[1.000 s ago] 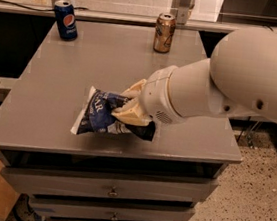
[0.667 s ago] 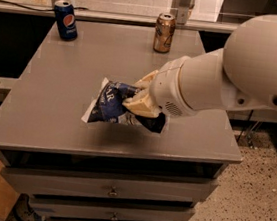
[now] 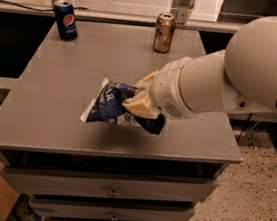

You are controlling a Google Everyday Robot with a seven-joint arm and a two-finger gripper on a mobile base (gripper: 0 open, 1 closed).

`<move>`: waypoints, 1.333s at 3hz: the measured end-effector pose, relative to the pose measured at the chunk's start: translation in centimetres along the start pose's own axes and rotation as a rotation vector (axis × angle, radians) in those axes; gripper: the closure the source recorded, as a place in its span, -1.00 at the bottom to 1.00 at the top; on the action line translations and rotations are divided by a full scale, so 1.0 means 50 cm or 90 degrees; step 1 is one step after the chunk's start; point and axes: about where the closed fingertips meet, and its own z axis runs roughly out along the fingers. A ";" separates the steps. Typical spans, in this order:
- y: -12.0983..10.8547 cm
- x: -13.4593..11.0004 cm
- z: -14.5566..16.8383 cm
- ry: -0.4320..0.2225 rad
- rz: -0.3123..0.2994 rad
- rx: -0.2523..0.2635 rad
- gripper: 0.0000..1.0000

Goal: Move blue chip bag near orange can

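**Bag in the grip, can ahead**

The blue chip bag (image 3: 108,106) hangs crumpled just over the front middle of the grey drawer cabinet (image 3: 78,70), pinched at its right end by the gripper (image 3: 135,103), whose tan fingers are clamped on the foil. The orange can (image 3: 164,32) stands well apart at the back edge. Carry the bag high and straight back, set it down short of the can so as not to topple it, and stay away from the Pepsi can (image 3: 66,19) at the back left.
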 end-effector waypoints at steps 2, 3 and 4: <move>-0.102 0.066 -0.018 0.025 -0.018 0.095 1.00; -0.201 0.112 0.009 0.011 -0.019 0.137 1.00; -0.277 0.153 0.043 0.002 -0.015 0.154 1.00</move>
